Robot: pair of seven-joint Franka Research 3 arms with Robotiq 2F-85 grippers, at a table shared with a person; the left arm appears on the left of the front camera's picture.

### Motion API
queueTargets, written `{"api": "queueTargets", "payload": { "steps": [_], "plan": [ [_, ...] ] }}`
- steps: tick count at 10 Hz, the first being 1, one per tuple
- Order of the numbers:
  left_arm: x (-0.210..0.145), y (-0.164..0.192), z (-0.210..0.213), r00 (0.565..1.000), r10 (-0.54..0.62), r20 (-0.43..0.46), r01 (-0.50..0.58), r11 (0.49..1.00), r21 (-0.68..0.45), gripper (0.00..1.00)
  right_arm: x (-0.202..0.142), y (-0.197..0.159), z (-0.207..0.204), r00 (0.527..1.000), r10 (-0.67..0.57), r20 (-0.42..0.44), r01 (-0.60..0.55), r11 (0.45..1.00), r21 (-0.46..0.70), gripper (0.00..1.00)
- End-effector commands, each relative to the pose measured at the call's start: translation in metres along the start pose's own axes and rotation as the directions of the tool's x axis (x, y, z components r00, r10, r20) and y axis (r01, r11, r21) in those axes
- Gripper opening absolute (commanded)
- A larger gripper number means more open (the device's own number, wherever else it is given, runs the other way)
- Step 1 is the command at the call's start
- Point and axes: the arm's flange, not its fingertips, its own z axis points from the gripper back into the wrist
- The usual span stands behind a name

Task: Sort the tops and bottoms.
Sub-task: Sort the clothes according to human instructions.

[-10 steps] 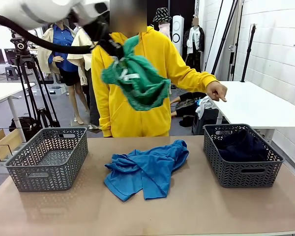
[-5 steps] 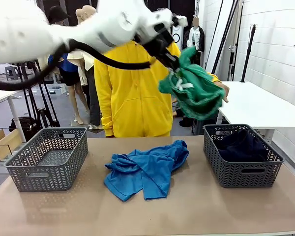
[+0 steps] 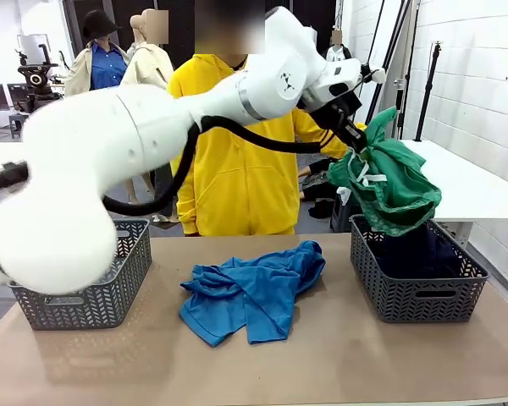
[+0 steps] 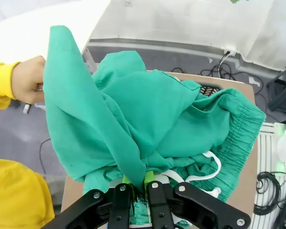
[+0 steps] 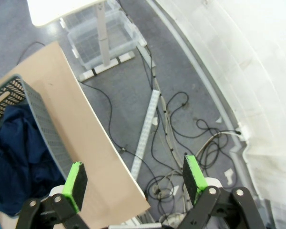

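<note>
My left gripper has reached across to the right and is shut on the bright green shorts, which hang bunched just above the right basket. In the left wrist view the fingers pinch the green fabric, and the white drawstring loops beside them. A dark navy garment lies inside that basket and shows again as dark cloth in the right wrist view. The blue shirt lies crumpled at the table's middle. My right gripper is open and holds nothing, off the table's right edge.
A second grey basket stands at the table's left, partly behind my left arm. A person in a yellow hoodie stands at the far side, one hand close to the shorts. Cables cover the floor past the table edge.
My left arm has swung to the right with the green shorts, from in front of the person to above the right basket. The blue shirt and both baskets have stayed put.
</note>
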Motion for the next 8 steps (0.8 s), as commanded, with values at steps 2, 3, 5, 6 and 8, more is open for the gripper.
{"api": "queueTargets", "payload": {
  "steps": [2, 3, 5, 6, 8],
  "plan": [
    [0.0, 0.0, 0.014, 1.0, -0.01, -0.012, 0.01, 1.0, -0.001, 0.0, 0.001, 0.001, -0.001, 1.0, 0.003, -0.001, -0.003, 1.0, -0.001, 1.0],
    [0.0, 0.0, 0.014, 1.0, -0.01, -0.012, 0.01, 1.0, -0.001, 0.0, 0.001, 0.001, -0.001, 1.0, 0.003, -0.001, -0.003, 1.0, -0.001, 1.0],
    [0.0, 0.0, 0.014, 1.0, -0.01, -0.012, 0.01, 1.0, -0.001, 0.0, 0.001, 0.001, -0.001, 1.0, 0.003, -0.001, -0.003, 1.0, -0.001, 1.0],
    [0.001, 0.001, 0.005, 1.0, -0.002, -0.001, 0.002, 1.0, 0.0, 0.0, 0.001, 0.001, -0.001, 1.0, 0.003, -0.001, -0.003, 1.0, -0.001, 1.0],
    [0.016, 0.01, -0.04, 0.998, -0.047, 0.048, 0.045, 0.998, 0.032, 0.0, 0.001, 0.001, -0.001, 1.0, 0.003, -0.001, -0.003, 1.0, -0.001, 1.0]
  ]
}}
